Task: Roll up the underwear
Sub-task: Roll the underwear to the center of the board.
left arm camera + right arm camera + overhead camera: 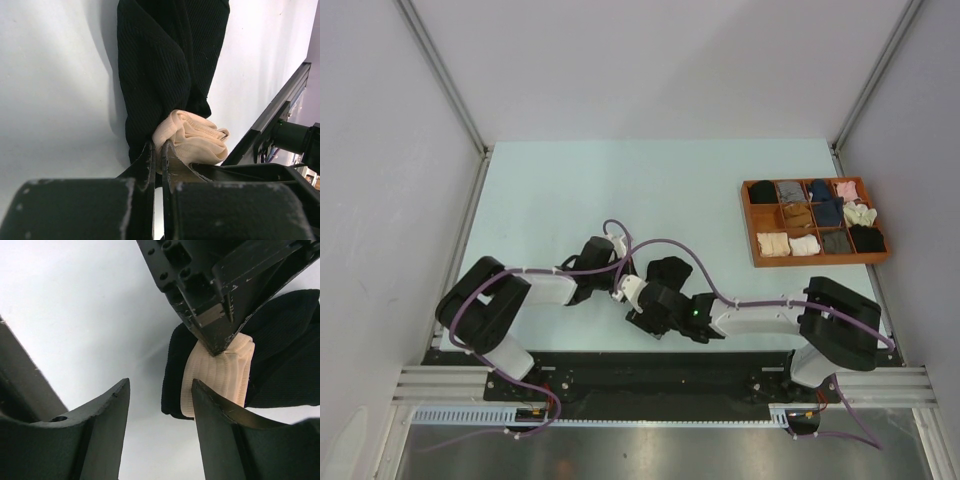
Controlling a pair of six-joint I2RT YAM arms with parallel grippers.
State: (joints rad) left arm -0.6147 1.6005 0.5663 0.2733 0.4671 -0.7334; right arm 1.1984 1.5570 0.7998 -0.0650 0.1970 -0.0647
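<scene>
The black underwear lies bunched on the pale table between the two arms, its beige waistband folded into a wad at the near end. My left gripper is shut on the edge of that waistband, and the black fabric stretches away from it. In the right wrist view the left gripper pinches the waistband from above. My right gripper is open just beside the waistband, with table and the edge of the underwear between its fingers. Its right fingertip sits close in front of the wad.
A brown compartment tray at the right of the table holds rolled garments in several colours. The table's front rail runs close by. White walls enclose the table on three sides.
</scene>
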